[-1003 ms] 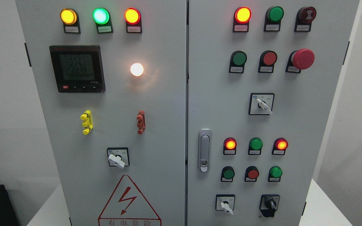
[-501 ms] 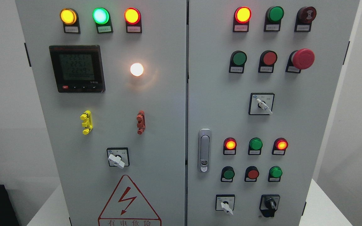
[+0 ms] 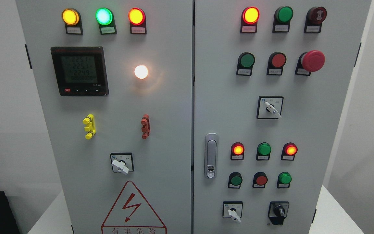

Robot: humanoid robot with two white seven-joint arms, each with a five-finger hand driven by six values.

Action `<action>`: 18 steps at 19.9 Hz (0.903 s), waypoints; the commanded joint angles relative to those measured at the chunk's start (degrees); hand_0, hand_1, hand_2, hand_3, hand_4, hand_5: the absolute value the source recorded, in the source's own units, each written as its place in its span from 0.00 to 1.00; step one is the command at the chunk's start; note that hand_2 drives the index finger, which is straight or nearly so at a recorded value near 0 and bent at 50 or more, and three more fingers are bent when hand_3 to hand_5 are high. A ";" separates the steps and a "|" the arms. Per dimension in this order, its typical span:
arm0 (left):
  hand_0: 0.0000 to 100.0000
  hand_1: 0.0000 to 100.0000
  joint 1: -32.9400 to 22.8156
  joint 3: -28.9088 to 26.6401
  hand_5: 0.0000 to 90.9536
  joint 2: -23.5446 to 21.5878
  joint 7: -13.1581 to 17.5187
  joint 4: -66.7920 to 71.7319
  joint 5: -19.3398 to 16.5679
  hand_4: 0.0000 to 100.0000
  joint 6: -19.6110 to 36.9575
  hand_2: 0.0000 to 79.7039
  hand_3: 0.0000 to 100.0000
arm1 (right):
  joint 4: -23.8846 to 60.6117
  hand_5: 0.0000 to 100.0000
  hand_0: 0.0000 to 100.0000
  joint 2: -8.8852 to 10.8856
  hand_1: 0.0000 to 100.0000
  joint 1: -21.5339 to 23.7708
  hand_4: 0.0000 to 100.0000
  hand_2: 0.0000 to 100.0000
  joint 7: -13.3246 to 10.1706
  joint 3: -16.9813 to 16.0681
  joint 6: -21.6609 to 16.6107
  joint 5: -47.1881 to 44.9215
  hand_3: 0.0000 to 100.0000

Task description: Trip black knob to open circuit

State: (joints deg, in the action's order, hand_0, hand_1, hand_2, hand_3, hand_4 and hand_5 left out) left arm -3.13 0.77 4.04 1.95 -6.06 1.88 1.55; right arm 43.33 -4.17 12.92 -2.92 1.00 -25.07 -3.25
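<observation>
Black knob (image 3: 278, 211) sits near the right door's (image 3: 320, 130) bottom edge, unobstructed.

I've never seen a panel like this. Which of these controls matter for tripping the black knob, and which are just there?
For the job:
black knob, lower right door

Just there:
white selector switches
red mushroom button
digital meter
door latch

No robot hand shows.
</observation>
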 commanded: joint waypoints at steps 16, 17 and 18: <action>0.12 0.39 0.14 -0.07 0.00 0.09 -0.01 -0.01 0.14 0.00 0.12 0.00 0.00 | 19.58 0.86 0.00 -0.40 0.04 0.62 0.90 0.00 -10.26 0.41 -1.48 -1.23 1.00; 0.12 0.39 0.14 -0.07 0.00 0.09 -0.01 -0.01 0.14 0.00 0.12 0.00 0.00 | 21.34 0.88 0.00 -0.40 0.04 0.88 0.91 0.00 -10.35 0.41 -1.30 -1.23 1.00; 0.12 0.39 0.14 -0.07 0.00 0.00 -0.01 -0.01 0.14 0.00 0.12 0.00 0.00 | 22.57 0.89 0.00 -0.40 0.04 0.88 0.91 0.00 -10.35 0.41 -1.13 -1.32 1.00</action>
State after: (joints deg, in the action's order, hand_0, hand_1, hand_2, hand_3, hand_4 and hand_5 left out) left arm -3.13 0.77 4.04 1.95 -6.06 1.88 1.55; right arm 63.15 -4.46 13.83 -12.93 1.25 -25.95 -4.30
